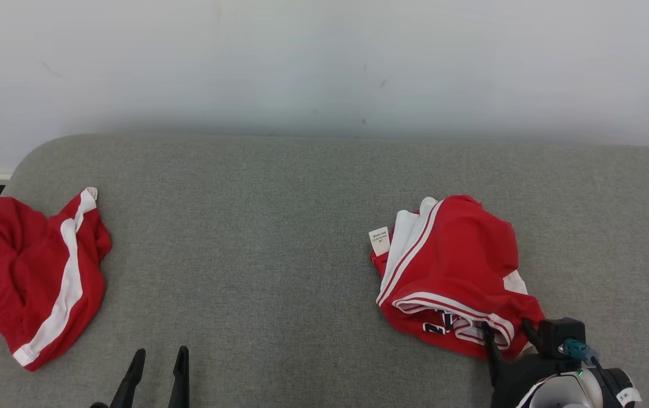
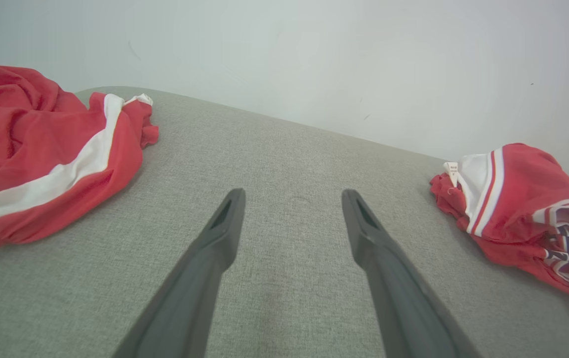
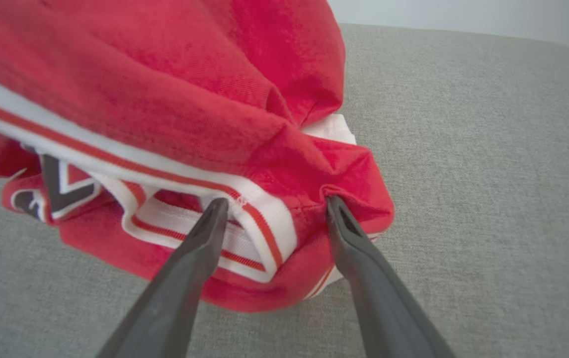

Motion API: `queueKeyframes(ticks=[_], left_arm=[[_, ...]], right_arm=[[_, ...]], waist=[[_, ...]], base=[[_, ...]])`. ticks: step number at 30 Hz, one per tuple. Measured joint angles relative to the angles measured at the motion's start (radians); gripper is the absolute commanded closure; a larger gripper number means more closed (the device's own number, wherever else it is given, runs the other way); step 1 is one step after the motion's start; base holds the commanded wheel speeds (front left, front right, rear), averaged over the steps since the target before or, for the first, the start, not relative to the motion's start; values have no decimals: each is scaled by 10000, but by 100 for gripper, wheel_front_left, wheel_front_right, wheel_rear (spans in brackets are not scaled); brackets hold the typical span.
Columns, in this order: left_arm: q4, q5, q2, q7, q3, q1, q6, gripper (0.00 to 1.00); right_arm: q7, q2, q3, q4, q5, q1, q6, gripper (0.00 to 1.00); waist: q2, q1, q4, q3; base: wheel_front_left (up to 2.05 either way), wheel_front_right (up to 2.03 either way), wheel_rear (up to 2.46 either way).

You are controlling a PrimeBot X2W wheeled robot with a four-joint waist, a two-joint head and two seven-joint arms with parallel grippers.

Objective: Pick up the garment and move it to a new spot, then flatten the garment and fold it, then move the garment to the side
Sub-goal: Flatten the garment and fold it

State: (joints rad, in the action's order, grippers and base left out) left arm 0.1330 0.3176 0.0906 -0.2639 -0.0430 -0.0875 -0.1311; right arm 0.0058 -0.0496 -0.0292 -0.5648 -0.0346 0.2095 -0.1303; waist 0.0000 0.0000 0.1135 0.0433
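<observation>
Our right gripper [image 1: 505, 326] sits lowest in the head view, at the near right corner of the red garment with white-and-red striped trim [image 1: 454, 260]. Its 2 dark fingers [image 3: 200, 243] are spread wide and straddle a bunched fold of the striped hem. In the right wrist view both tips appear to lie against the cloth, but they do not pinch it.

We see that crumpled garment lying in a heap on the right half of the grey woven-fabric cushion [image 1: 273, 226]. A small white care label [image 1: 380, 241] sticks out at its far left edge, and dark lettering shows near the hem.

Our left gripper [image 1: 161, 351] hangs at the lower left over bare cushion, its 2 fingers also spread apart with nothing between them. Well apart from it, at the cushion's left edge, lies a rumpled red cloth with 1 broad white stripe [image 1: 18, 266]. Behind the cushion rises a plain white wall [image 1: 324, 56].
</observation>
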Motion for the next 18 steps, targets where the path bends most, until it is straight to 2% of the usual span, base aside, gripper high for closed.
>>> queueKeyframes(ticks=[1, 2, 3, 8, 11, 14, 18], left_arm=[[6, 10, -2, 0, -4, 22, 0, 0], [12, 12, -2, 0, -8, 43, 0, 0], [17, 12, -4, 0, -12, 63, 0, 0], [27, 27, -15, 0, -13, 78, 0, 0], [25, 27, -27, 0, 6, 78, 0, 0], [-8, 27, -38, 0, 84, 73, 0, 0], [-111, 8, -50, 0, 226, 68, 0, 0]], right_arm=[[44, -2, 2, -102, 13, 59, 0, 8], [44, 2, -2, -178, 13, 115, 0, 60], [58, 0, -8, -247, 19, 172, 0, 100], [-117, 0, 69, -293, -36, 240, 0, 100], [-324, -6, 290, 100, -364, 297, 2, 100], [-453, -4, 817, 1003, -807, 498, 2, 100], [-38, -2, 1906, 2531, -1164, 1135, 2, 100]], waist=[[0, 0, 12, 19], [0, 1, 23, 34], [0, 1, 35, 43], [0, 0, 51, 15], [0, 0, 45, -39], [0, 0, -4, -75], [0, 0, -150, -80]], base=[[0, 0, 0], [0, 0, 0], [0, 0, 0], [0, 0, 0], [0, 0, 0], [0, 0, 0], [0, 0, 0]])
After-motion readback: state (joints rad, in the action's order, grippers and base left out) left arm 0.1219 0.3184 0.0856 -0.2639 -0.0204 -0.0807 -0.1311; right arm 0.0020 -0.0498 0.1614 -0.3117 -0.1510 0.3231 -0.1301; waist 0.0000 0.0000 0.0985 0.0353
